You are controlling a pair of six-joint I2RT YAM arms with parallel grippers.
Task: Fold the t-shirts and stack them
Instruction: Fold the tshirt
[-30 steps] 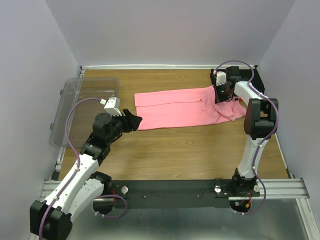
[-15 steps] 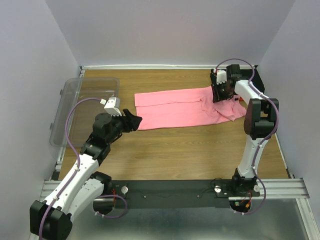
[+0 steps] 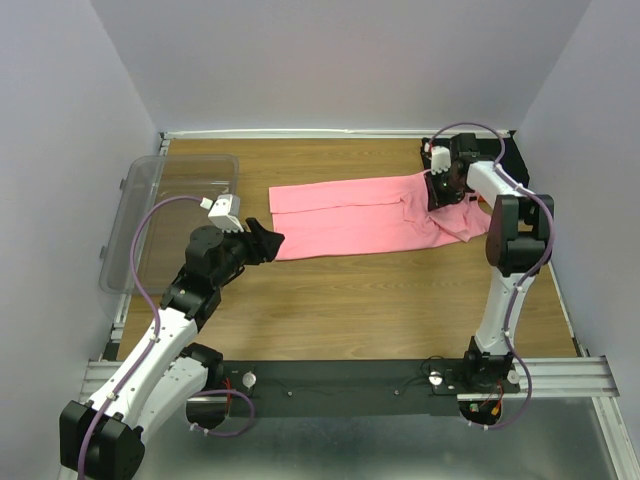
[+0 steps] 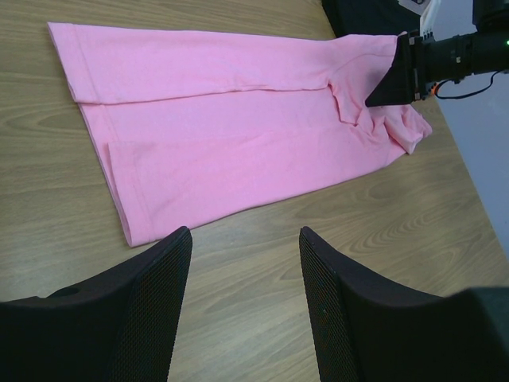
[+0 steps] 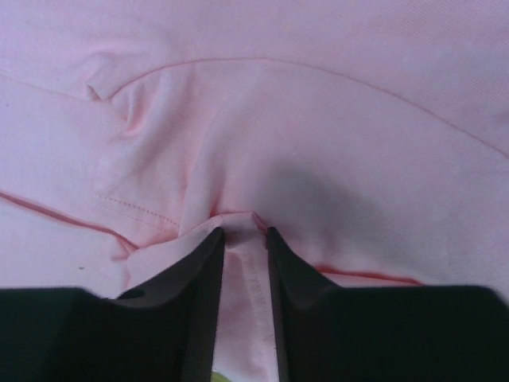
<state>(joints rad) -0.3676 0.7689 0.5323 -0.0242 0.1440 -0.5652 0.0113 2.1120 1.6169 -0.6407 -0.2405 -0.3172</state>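
The bright pink t-shirt [image 3: 360, 212] lies partly folded across the far middle of the table; it also shows in the left wrist view [image 4: 231, 135] and fills the right wrist view [image 5: 318, 119]. My right gripper [image 3: 440, 190] is at its right end, slightly open and closing on a fold of pink cloth between the fingers [image 5: 203, 294]. My left gripper [image 3: 270, 240] is open and empty, hovering just off the shirt's near left corner; its fingers [image 4: 151, 310] frame bare wood. Black cloth lies at the back right corner, and a bit of orange-red shows beside my right gripper.
A clear plastic tub [image 3: 165, 215] stands at the far left. White walls close in the table at the back and sides. A black thing [image 3: 505, 155] sits at the back right corner. Bare wood [image 3: 380, 300] spreads in front of the shirt.
My right gripper has shifted slightly at the shirt's right end, opened a little and is now closing on the cloth. The left arm has not moved.
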